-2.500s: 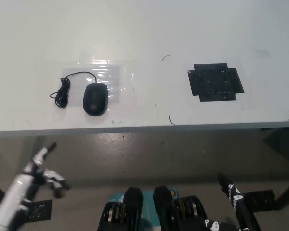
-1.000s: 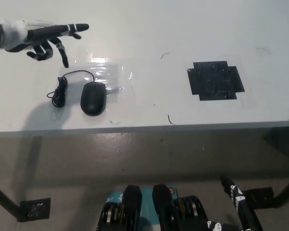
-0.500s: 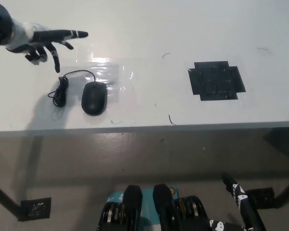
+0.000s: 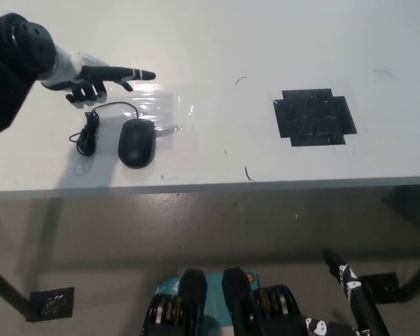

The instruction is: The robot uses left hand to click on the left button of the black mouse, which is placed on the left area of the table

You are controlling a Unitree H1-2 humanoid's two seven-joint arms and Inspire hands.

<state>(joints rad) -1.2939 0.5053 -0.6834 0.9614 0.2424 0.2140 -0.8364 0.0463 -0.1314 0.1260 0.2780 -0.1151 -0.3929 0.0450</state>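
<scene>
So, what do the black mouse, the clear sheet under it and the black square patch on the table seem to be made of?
The black mouse looks like matte plastic: smooth, rounded, with only a dull sheen. The clear sheet beneath it seems to be glossy plastic film, since it shows bright glare and wrinkles. The black square patch is probably overlapping tape strips, with stepped edges and a slight shine. The white table looks smooth and matte, possibly laminate.

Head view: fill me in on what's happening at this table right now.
The robot's left hand is raised over the left part of the white table, one finger stretched out toward the right and the rest curled. It hovers beyond the black mouse and is not touching it, so no click has been made yet. The mouse lies near the table's front edge with its cable coiled beside it. A black taped patch sits on the right. The right hand hangs low below the table edge.
</scene>
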